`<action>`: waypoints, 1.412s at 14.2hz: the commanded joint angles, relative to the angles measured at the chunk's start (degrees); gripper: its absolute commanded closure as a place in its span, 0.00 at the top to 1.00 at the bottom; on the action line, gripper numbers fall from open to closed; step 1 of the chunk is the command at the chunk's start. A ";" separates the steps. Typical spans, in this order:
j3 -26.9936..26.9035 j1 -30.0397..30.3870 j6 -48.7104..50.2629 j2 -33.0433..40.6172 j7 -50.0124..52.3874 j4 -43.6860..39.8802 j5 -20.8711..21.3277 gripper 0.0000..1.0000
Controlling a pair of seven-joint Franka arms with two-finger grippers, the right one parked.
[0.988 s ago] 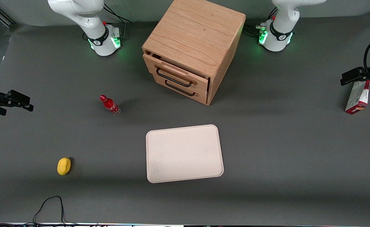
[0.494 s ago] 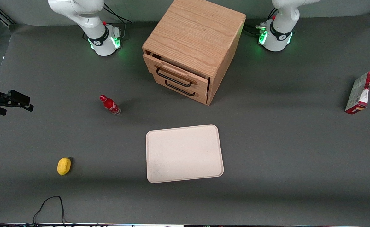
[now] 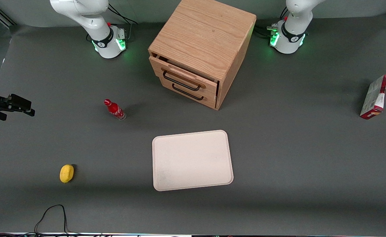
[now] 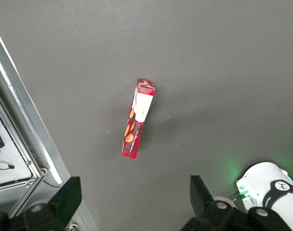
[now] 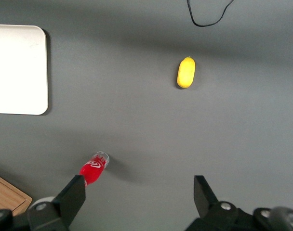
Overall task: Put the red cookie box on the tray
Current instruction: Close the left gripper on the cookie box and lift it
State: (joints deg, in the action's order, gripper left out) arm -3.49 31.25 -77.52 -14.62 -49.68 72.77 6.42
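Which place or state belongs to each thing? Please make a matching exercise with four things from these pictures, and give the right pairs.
Things:
1. red cookie box
2. tray
3. yellow lemon
4. claw

Places or states:
A. open, high above the box, holding nothing
B. bare, nearer the front camera than the wooden drawer cabinet
C. on its narrow edge, toward the working arm's end of the table
D. toward the parked arm's end, nearer the front camera than the small red bottle

Pairs: 1-C, 2-B, 3-D, 4-A
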 commanded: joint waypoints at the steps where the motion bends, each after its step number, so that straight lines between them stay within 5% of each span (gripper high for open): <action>1: 0.77 1.08 -2.27 -0.49 -1.20 2.17 1.14 1.00; 12: 0.15 4.78 -36.98 4.07 -4.89 39.79 2.37 0.99; 20: 0.15 8.30 -59.76 0.84 -11.04 54.49 2.90 0.98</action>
State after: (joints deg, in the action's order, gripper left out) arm -3.60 38.68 -134.21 -14.00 -58.65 124.83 8.45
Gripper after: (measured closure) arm 0.013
